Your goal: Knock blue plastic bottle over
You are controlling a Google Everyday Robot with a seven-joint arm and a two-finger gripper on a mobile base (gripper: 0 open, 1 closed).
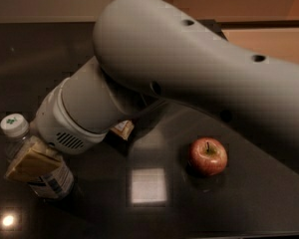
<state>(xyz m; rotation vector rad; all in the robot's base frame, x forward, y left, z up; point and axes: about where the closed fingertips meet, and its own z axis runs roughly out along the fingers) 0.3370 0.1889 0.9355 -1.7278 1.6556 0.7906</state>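
The blue plastic bottle (50, 182) stands at the table's left, seen from above. Its white cap with a green mark (14, 125) shows, and its pale label with dark print is lower down. My gripper (30, 161) shows as a tan pad at the end of the big grey arm (189, 68). It lies right against the bottle's upper body, between cap and label, and hides that part. The arm's white wrist (65, 128) sits just right of the bottle.
A red apple (208, 156) stands on the dark glossy table (239, 203) to the right of centre. A small tan packet (122, 129) peeks out from under the arm. A bright square reflection (148, 185) lies on the table between bottle and apple.
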